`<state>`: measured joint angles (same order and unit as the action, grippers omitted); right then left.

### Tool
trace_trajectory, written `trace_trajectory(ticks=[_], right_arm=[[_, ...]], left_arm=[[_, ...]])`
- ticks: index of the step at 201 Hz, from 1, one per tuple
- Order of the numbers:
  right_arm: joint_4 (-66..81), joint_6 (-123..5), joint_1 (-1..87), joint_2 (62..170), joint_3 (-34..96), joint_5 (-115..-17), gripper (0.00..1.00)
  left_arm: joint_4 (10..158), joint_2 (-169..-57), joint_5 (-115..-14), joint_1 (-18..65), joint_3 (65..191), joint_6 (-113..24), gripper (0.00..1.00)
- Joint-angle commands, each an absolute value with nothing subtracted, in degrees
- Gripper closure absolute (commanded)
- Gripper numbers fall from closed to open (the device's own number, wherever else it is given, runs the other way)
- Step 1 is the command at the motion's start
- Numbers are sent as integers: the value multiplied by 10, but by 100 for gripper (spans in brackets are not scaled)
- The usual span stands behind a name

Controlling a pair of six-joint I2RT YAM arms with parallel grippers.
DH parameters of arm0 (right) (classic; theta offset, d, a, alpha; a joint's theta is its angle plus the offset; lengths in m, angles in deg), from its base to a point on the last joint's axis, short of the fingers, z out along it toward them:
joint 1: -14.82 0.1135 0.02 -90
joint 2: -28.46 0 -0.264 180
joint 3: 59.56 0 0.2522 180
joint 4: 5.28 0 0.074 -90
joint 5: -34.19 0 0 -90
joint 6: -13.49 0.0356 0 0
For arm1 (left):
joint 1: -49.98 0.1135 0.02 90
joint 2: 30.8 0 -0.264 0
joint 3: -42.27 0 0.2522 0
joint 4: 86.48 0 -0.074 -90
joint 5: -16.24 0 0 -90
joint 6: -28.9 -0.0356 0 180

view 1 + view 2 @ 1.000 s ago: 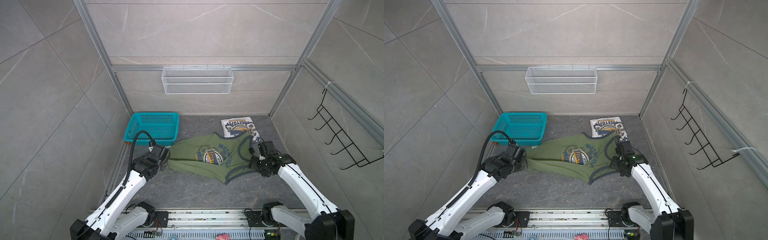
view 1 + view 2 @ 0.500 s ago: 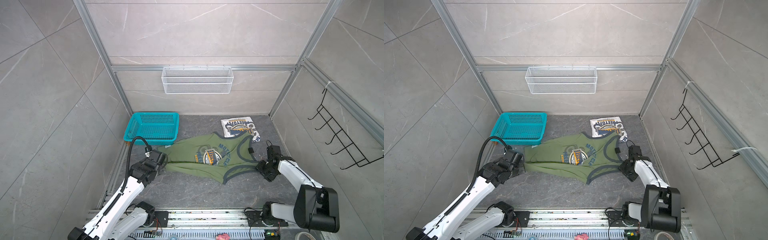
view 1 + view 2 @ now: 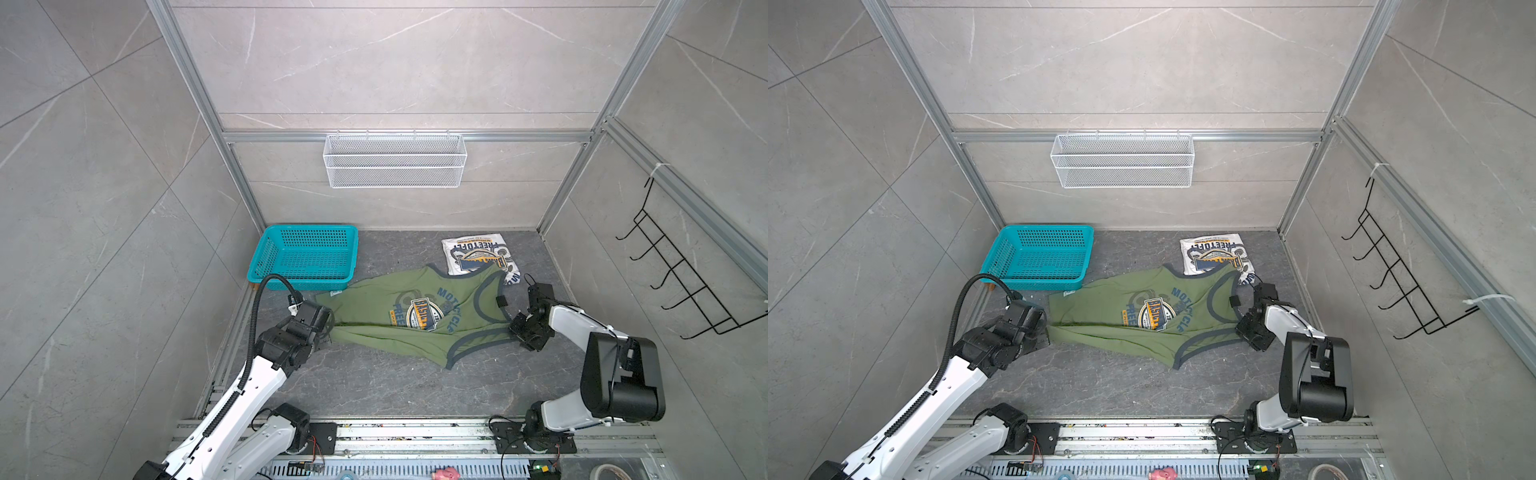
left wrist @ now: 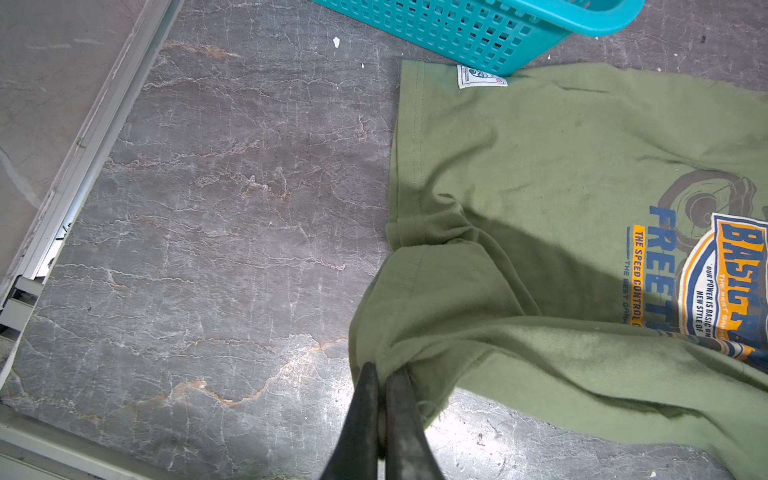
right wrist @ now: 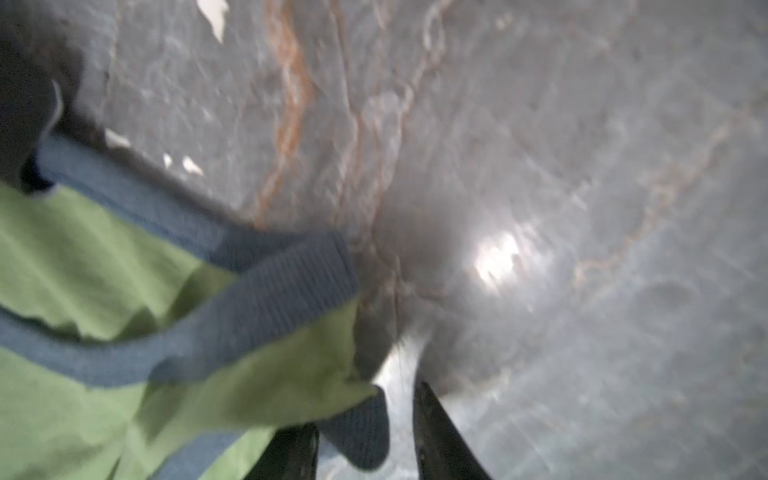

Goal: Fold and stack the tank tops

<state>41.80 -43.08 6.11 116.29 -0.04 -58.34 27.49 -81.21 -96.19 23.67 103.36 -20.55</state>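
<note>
The olive green tank top [image 3: 415, 320] [image 3: 1142, 320] lies spread on the dark floor, print up, with its near side folded over. My left gripper [image 3: 330, 328] [image 3: 1047, 328] [image 4: 384, 368] is shut on a bunched corner of its hem [image 4: 399, 349]. My right gripper [image 3: 513, 328] [image 3: 1239, 328] [image 5: 365, 411] is low at the shoulder end. Its fingers stand apart, with the dark-trimmed strap tip [image 5: 361, 432] between them and a gap on one side. The white tank top [image 3: 478, 257] [image 3: 1214, 253] lies folded behind, partly under the green one's strap.
A teal basket [image 3: 305, 232] [image 3: 1046, 227] [image 4: 498, 33] stands at the back left, touching the green top's hem corner. A white wire shelf [image 3: 395, 160] hangs on the back wall and a black hook rack [image 3: 673, 282] on the right wall. The arms' base rail [image 3: 415, 432] runs along the front.
The right arm has folded back, its gripper has dropped to the strap and its fingers have drawn closer together. The left gripper keeps its hold and has shifted the hem slightly.
</note>
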Motion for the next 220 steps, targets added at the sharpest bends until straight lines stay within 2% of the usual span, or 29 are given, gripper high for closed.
trace_trajectory(ticks=[1, 16, 33, 48, 68, 109, 145, 184, 220], right_arm=[[409, -433, 60, 1184, 14, -562, 66], [409, -430, 60, 1178, 18, -560, 79], [415, -430, 62, 1165, 24, -556, 89], [419, -436, 87, 1146, 36, -553, 95], [436, -446, 166, 1130, 78, -523, 100], [416, -472, 296, 1161, 180, -522, 100], [426, -491, 373, 1307, 333, -565, 100], [468, -490, 392, 1484, 499, -578, 100], [561, -464, 384, 1595, 625, -513, 100]], left_arm=[[281, -801, -981, 240, 1040, -195, 100], [280, -799, -982, 240, 1041, -196, 100], [286, -805, -971, 240, 1041, -199, 100], [297, -816, -952, 240, 1044, -206, 100], [305, -833, -938, 240, 1054, -214, 100], [328, -844, -904, 240, 1067, -231, 100], [338, -824, -909, 239, 1068, -238, 100], [332, -813, -923, 239, 1066, -244, 100], [334, -807, -912, 239, 1060, -243, 100]])
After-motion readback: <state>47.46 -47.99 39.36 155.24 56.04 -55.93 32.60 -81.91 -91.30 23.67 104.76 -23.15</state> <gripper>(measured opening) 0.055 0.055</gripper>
